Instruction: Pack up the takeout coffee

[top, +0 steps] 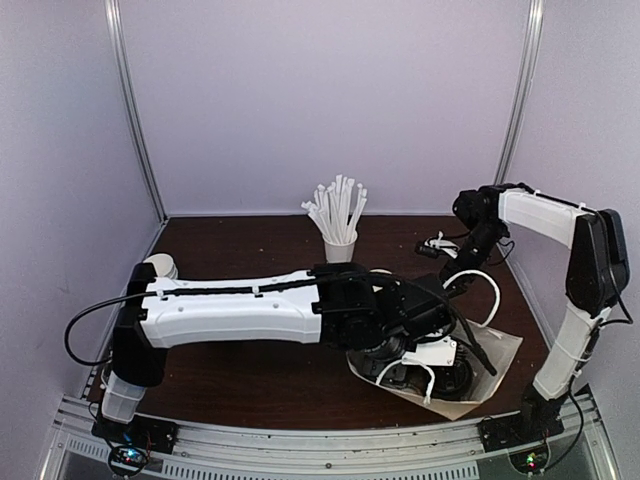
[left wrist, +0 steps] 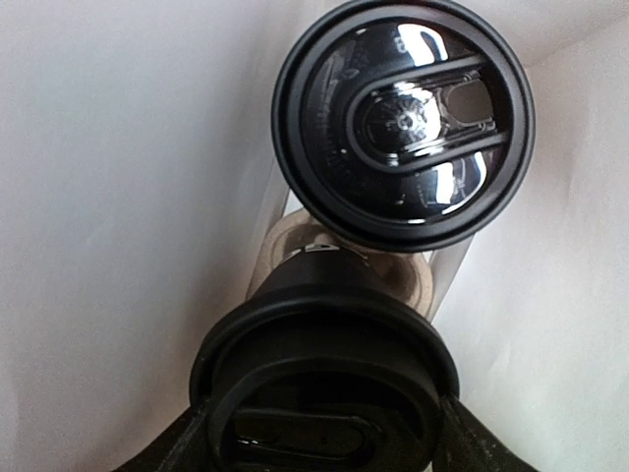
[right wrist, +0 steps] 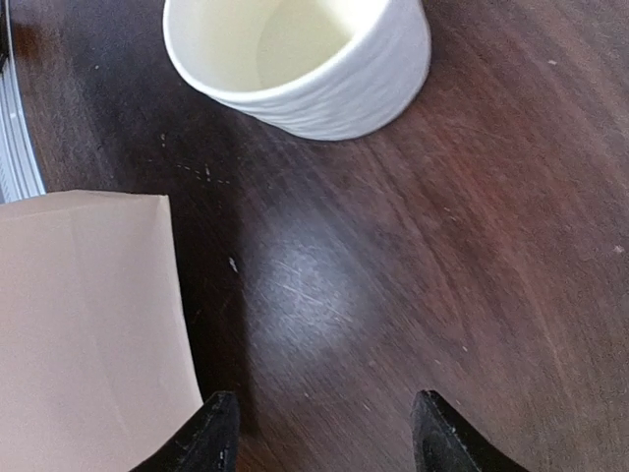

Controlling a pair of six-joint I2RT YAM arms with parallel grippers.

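The left jaws are closed round a cup (left wrist: 324, 393), held inside the bag (left wrist: 98, 197) at the near right corner of the desk (top: 250, 390), beside a second cup (left wrist: 403, 118). The right jaws are spread, empty. Release is judged next, then straight withdrawal.

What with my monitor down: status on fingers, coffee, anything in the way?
Left fingers flank near takeout coffee, grip unclear. Right fingers open, empty, above table near mug. Second takeout coffee close beside the first.

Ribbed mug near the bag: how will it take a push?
Mug looks ceramic and empty: likely rigid, fairly heavy, breakable. Wide and squat, so it should slide on the smooth table, not tip. Glazed ribs may slip.
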